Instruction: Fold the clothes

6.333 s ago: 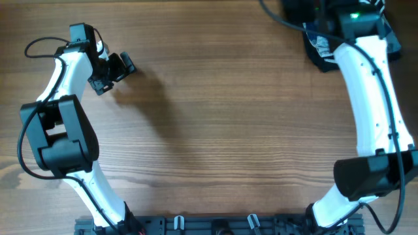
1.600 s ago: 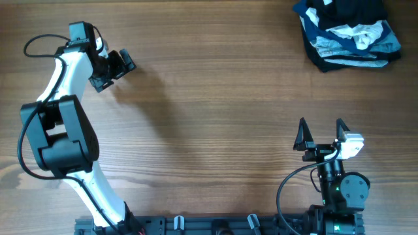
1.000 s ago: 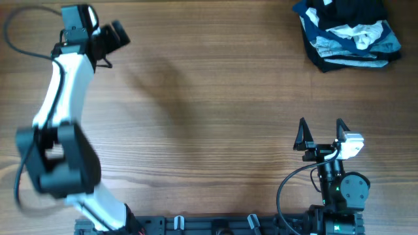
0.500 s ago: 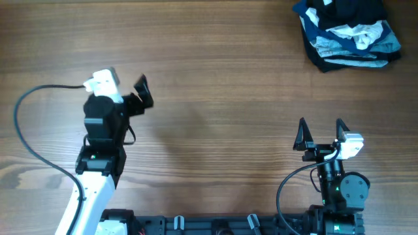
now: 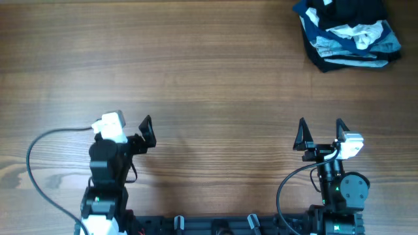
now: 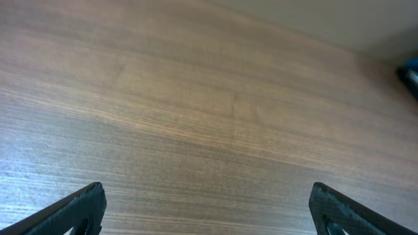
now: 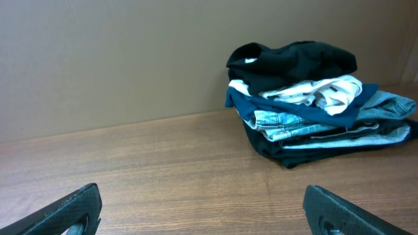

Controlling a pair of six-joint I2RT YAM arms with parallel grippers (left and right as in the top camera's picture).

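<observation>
Overhead, the plain black soft-fabric short-sleeved shirt (image 5: pixel 356 12) lies crumpled on top of a heap of white, navy and light blue-grey garments (image 5: pixel 356 40) at the 1 o'clock corner of the brown wood-grain table (image 5: pixel 209 72). The right gripper (image 5: pixel 320 130) sits near the 5 o'clock edge with its two black fingers spread wide and holding nothing. The shirt lies well apart from it, toward 1 o'clock. The left gripper (image 6: pixel 209 215) sits near the 7 o'clock edge; its wrist view shows both fingertips set far apart over bare wood, likewise holding nothing. From this gripper the shirt lies across most of the table, toward 2 o'clock. In the right wrist view the shirt forms the topmost dark layer of the heap, toward 1 o'clock, with a small white mark at its 9 o'clock end. The white garment sits directly beneath it, and navy and pale blue-grey layers lie lower. The heap rests close to the far table edge, where the wood meets a plain beige wall (image 7: pixel 117 59). The overhead frame cuts off the heap's top at 12 o'clock. Bare wood runs unbroken from both grippers to the heap and across the whole middle and 9 o'clock side. Counted: one black shirt, one heap, two grippers, and one black cable (image 5: pixel 39 163) looping at 8 o'clock beside the left arm.
</observation>
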